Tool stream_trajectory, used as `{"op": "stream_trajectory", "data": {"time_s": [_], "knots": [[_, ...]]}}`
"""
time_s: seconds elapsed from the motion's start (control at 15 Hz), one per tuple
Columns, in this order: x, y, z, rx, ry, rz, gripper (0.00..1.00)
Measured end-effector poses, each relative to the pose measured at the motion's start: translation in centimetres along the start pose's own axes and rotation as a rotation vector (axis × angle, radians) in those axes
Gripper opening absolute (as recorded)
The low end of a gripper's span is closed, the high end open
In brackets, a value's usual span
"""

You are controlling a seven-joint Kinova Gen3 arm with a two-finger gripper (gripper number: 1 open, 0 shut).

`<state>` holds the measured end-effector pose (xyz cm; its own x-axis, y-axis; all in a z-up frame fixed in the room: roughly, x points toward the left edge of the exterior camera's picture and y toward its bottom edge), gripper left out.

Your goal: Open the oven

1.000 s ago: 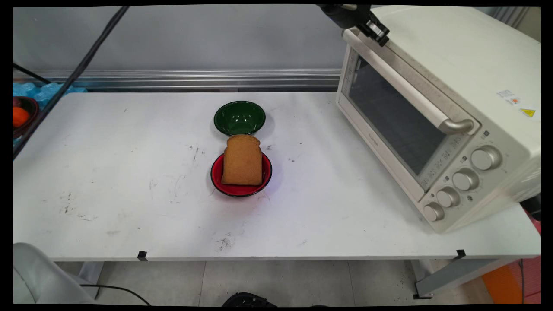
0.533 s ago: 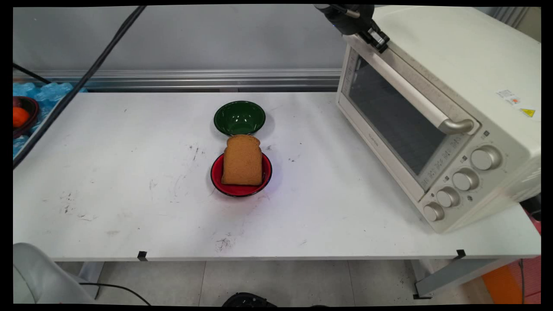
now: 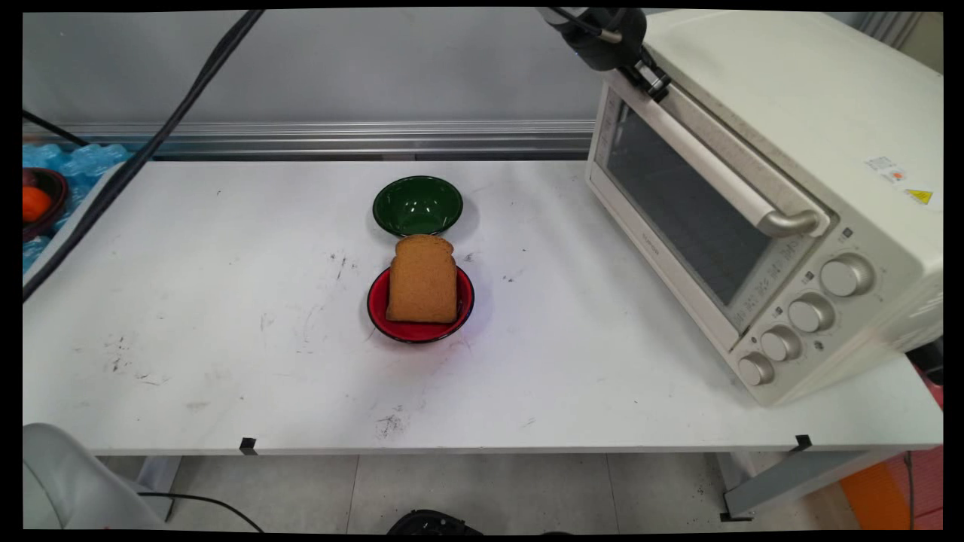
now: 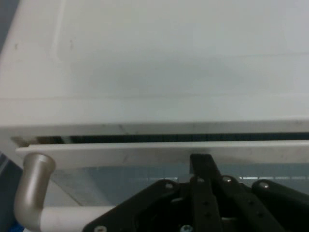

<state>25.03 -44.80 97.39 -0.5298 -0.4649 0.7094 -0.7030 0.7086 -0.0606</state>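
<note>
the gripper point(image 3: 654, 81) sits at the far upper corner of the toaster oven point(image 3: 791, 150), hooked behind the far end of the door handle point(image 3: 723, 162). in the hand view a dark slit shows between the door's top edge and the oven body point(image 4: 154, 72), so the door stands slightly ajar, consistent with the gripper drawing on it from above. whether the fingers are spread or pinched together cannot be told from either view. well apart, near the middle of the white table point(image 3: 188, 339), a slice of bread point(image 3: 422, 280) rests across a red bowl point(image 3: 459, 312), overhanging its far rim; a green bowl point(image 3: 417, 205) stands just behind it, with nothing in it. nothing lies between the bowls and the oven front. black cables point(image 3: 151, 143) hang across the upper left.
</note>
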Motion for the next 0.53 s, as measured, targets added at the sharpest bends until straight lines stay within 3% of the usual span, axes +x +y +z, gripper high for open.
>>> {"op": "stream_trajectory", "data": {"time_s": [0.53], "knots": [[-1.5, 0.0, -1.0, -0.01, -0.039, 0.015, 0.0]]}}
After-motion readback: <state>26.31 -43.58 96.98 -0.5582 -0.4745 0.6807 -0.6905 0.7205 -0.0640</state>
